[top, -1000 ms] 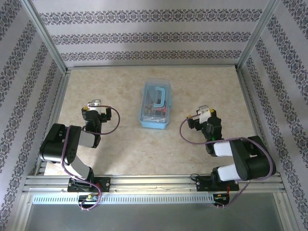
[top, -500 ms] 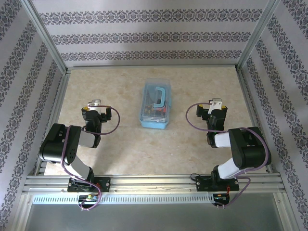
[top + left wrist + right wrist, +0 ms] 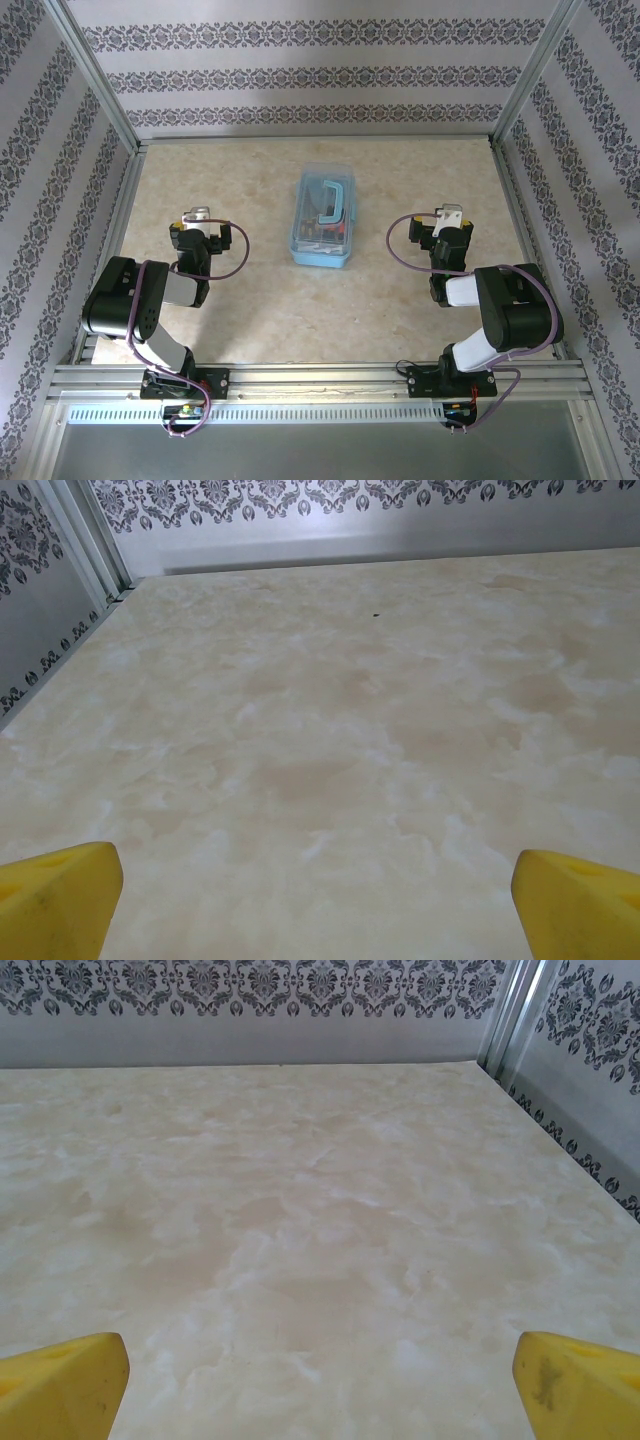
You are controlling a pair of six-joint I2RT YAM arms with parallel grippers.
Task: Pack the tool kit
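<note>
tool kit (image 3: pixel 323 217), a blue case with a clear top, sits on the table (image 3: pixel 260 300) between the two grippers, touching neither.
the left gripper (image 3: pixel 197 215) has the kit off to its right, well apart; the right gripper (image 3: pixel 450 215) has it off to its left, about as far. both grippers stand with their yellow fingers (image 3: pixel 60 895) spread wide, bare marbled tabletop between them, and both point toward the far wall.

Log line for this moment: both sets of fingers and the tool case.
left fingers: open, empty | right fingers: open, empty | tool case: on table, tools inside, not touched
</note>
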